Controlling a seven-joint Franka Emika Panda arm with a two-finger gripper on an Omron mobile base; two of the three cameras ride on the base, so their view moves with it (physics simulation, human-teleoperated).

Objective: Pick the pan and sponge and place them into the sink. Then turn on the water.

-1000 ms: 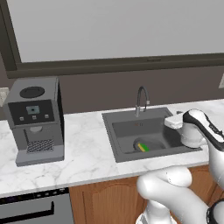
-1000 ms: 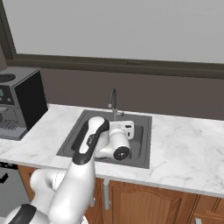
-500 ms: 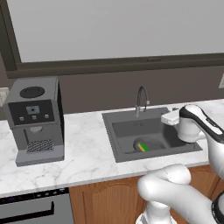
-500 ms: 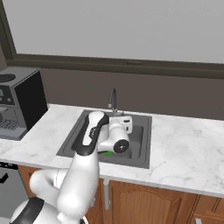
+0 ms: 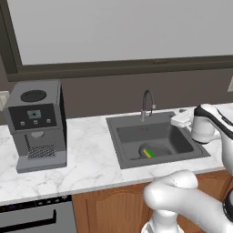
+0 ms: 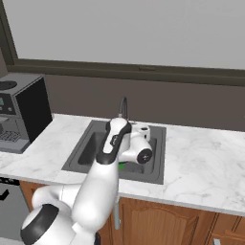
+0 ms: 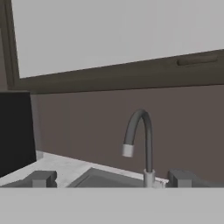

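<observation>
Kitchen counter (image 5: pixel 91 159) with recessed sink (image 5: pixel 123 150). The pan (image 5: pixel 146 150) is lying on the sink floor, and the sponge (image 5: pixel 150 153) is resting inside it. The gripper (image 7: pixel 109 179) is hovering over the sink's right side with its fingers (image 7: pixel 41 178) spread wide and holding nothing, facing the faucet (image 7: pixel 142 140). A coffee machine (image 5: pixel 36 123) is standing on the counter, well left of the sink.

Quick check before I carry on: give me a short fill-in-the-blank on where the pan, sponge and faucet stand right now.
1. The sponge lies on the pan inside the ____.
2. The gripper hangs over the sink's rim, jaws ____.
3. In the hand view the gripper faces the ____.
4. From the faucet ____ water runs.

Missing words: sink; open; faucet; no
</observation>
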